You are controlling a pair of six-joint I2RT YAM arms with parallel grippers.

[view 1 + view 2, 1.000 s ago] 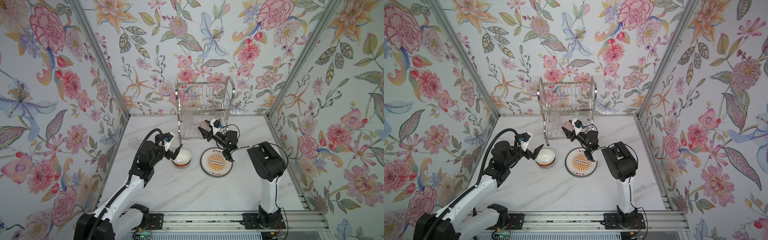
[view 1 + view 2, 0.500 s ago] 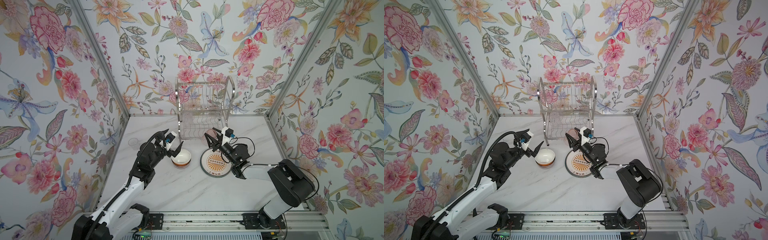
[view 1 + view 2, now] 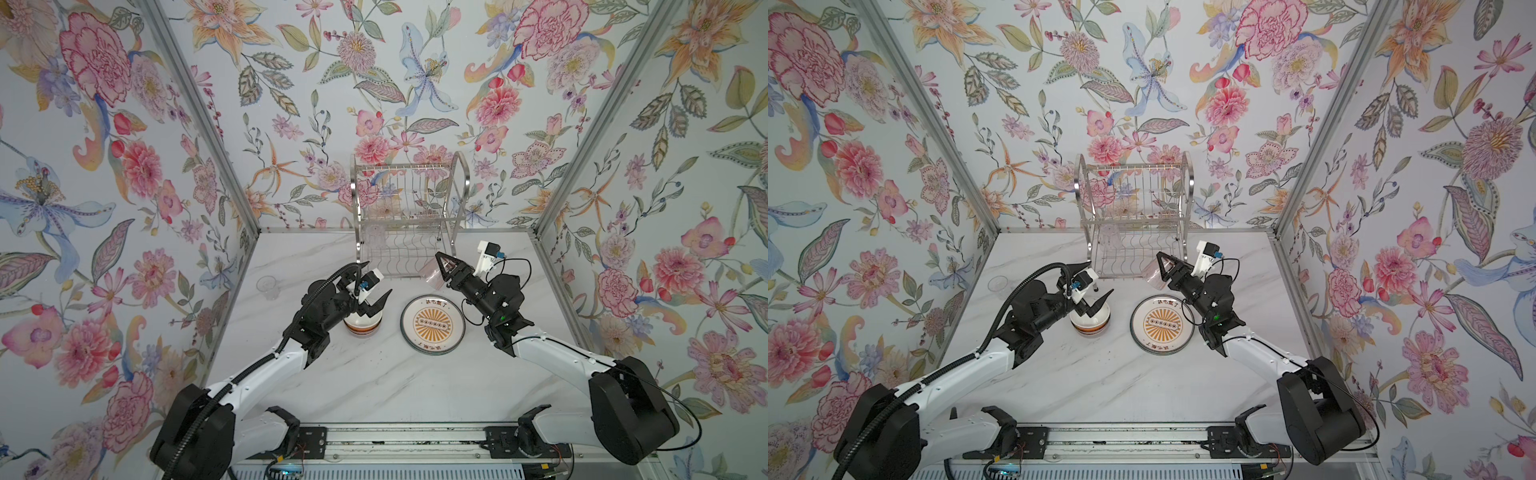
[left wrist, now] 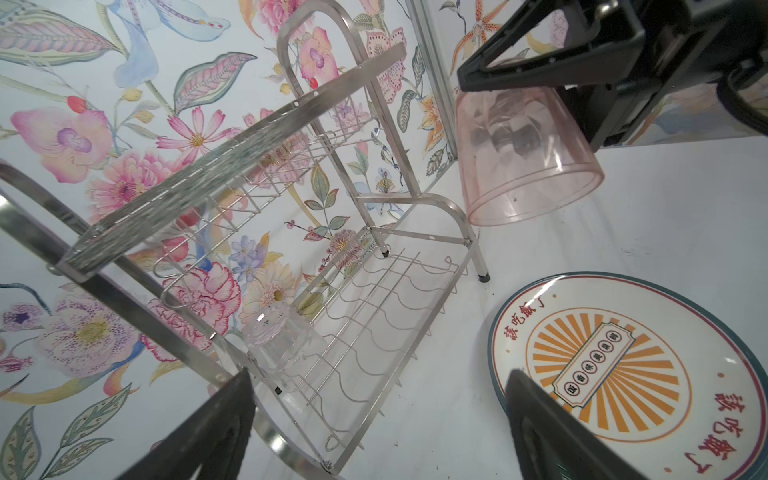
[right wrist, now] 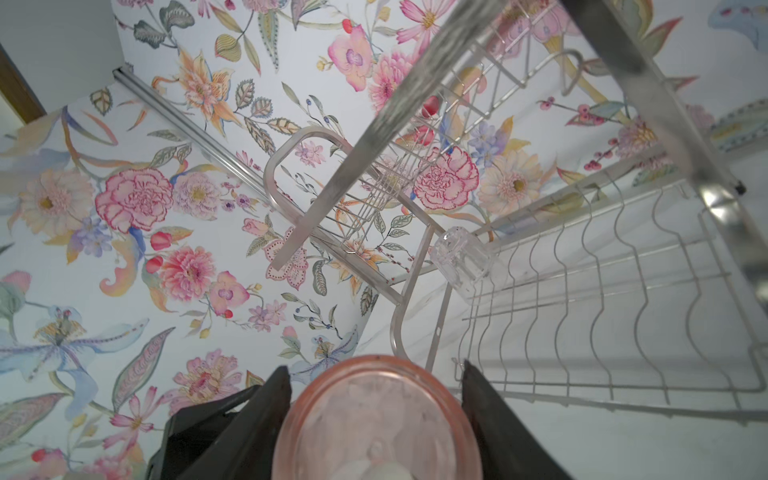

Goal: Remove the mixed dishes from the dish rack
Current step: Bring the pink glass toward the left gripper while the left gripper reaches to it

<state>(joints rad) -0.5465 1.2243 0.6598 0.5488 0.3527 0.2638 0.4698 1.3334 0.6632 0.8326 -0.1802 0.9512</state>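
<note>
My right jaws pinch the pink glass point(image 3: 430, 276) beside the rack point(image 3: 405, 257); left jaws spread above the bowl point(image 3: 362, 326).

Three glasses point(image 3: 268, 286) point(image 3: 374, 240) point(image 3: 432, 276), one plate point(image 3: 432, 324) and one bowl point(image 3: 362, 329) showing, one rack point(image 3: 409, 168).

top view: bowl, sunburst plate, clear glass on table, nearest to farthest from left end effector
1. Orange-banded white bowl, right under the left end effector.
2. Round orange sunburst plate, to its right.
3. Small clear glass, standing far left.
</note>
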